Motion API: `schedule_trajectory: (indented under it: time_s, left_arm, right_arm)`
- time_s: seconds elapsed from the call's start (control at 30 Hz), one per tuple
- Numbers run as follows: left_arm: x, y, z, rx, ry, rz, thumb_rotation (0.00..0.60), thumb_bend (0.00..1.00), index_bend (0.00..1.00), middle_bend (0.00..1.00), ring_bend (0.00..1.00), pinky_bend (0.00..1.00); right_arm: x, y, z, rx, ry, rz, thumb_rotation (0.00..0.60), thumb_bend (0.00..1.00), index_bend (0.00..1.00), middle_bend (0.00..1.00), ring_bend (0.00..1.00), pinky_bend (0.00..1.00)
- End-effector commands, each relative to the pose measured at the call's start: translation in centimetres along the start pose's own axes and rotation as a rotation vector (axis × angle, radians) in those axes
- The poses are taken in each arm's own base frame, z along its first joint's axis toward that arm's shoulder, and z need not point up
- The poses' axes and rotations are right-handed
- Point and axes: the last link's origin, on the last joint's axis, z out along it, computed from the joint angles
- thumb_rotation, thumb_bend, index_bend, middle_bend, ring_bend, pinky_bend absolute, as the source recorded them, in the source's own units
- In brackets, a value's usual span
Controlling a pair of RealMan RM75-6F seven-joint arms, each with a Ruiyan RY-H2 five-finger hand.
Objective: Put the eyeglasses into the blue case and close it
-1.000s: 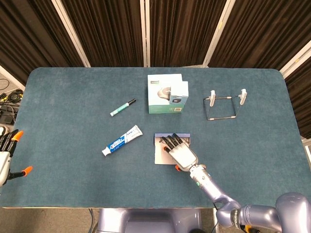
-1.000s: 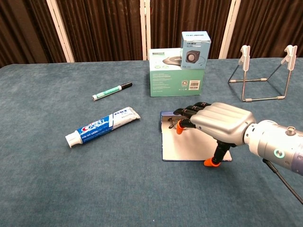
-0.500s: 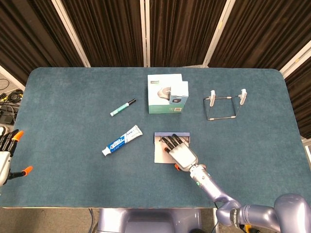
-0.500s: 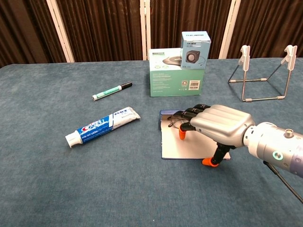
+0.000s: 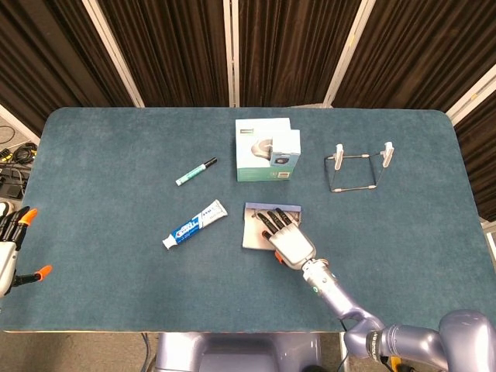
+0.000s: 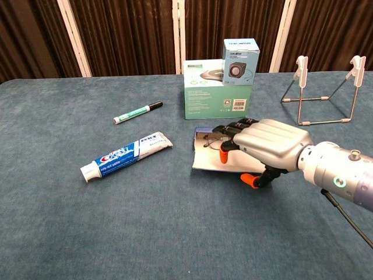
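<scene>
The closing step looks to be in hand: the right hand (image 6: 265, 146) lies over the open blue case (image 6: 205, 156), fingers (image 6: 232, 129) spread above the eyeglasses (image 6: 208, 140) resting inside, thumb at the near flap. Next it must fold the flap over without shoving the case along the surface (image 6: 87, 233). The case sits mid-surface, pale-lined, thin and flat. The left hand (image 5: 12, 248) idles at the edge, fingers apart.

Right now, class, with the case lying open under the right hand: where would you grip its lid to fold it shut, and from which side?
Probably the lid's free near edge, from the robot's side. The blue case opens flat towards the robot, hinged at its far side by the boxes, and the right hand already rests over it.
</scene>
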Motion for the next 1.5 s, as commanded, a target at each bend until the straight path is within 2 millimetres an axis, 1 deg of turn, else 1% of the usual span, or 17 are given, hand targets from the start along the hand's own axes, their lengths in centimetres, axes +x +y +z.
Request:
schedule_trajectory:
  time_s: [0.03,0.1,0.33,0.53,0.7,0.8,0.9,1.13,1.2,1.33,1.5]
  left_arm:
    - [0.0,0.0,0.0,0.001,-0.001,0.001,0.600,0.00,0.00,0.00,0.00,0.00]
    - [0.0,0.0,0.0,0.001,-0.002,0.001,0.600,0.00,0.00,0.00,0.00,0.00]
    - [-0.1,0.0,0.1,0.002,-0.002,0.002,0.600,0.00,0.00,0.00,0.00,0.00]
    - [-0.1,0.0,0.1,0.001,-0.001,0.003,0.600,0.00,0.00,0.00,0.00,0.00]
    - [-0.1,0.0,0.0,0.001,0.000,0.002,0.600,0.00,0.00,0.00,0.00,0.00]
    - [-0.1,0.1,0.0,0.001,-0.001,0.003,0.600,0.00,0.00,0.00,0.00,0.00]
    - [-0.1,0.1,0.0,0.000,-0.002,0.003,0.600,0.00,0.00,0.00,0.00,0.00]
    - [-0.1,0.3,-0.1,-0.006,-0.001,0.003,0.600,0.00,0.00,0.00,0.00,0.00]
    - [-0.1,0.3,-0.2,-0.007,-0.003,0.002,0.600,0.00,0.00,0.00,0.00,0.00]
    - [-0.1,0.3,-0.1,-0.007,-0.006,0.000,0.600,0.00,0.00,0.00,0.00,0.00]
    - [-0.1,0.1,0.1,-0.004,-0.010,0.000,0.600,0.00,0.00,0.00,0.00,0.00]
  right_arm:
    - [0.2,0.1,0.3,-0.007,0.008,0.006,0.600,0.35,0.37,0.00,0.00,0.00]
    - [0.5,0.4,0.7,-0.023,0.020,0.020,0.600,0.35,0.37,0.00,0.00,0.00]
    - [0.4,0.9,1.3,-0.044,0.017,0.012,0.600,0.35,0.37,0.00,0.00,0.00]
    - [-0.3,1.1,1.3,-0.054,-0.001,0.005,0.600,0.35,0.39,0.00,0.00,0.00]
    - [-0.2,1.0,0.8,-0.038,0.010,0.014,0.600,0.36,0.50,0.00,0.00,0.00]
    - [0.0,0.9,0.3,-0.025,0.017,0.029,0.600,0.38,0.61,0.00,0.00,0.00]
    - [0.2,0.9,-0.3,-0.009,0.018,0.038,0.600,0.39,0.64,0.01,0.00,0.00]
    - [0.9,1.1,-2.7,0.067,-0.008,0.039,0.600,0.41,0.65,0.01,0.00,0.00]
    - [1.7,1.2,-3.3,0.118,-0.027,0.007,0.600,0.41,0.65,0.00,0.00,0.00]
    - [2.6,1.0,-3.0,0.139,-0.043,0.003,0.600,0.41,0.64,0.00,0.00,0.00]
    - [3.1,0.3,-1.8,0.153,-0.063,-0.013,0.600,0.41,0.64,0.00,0.00,0.00]
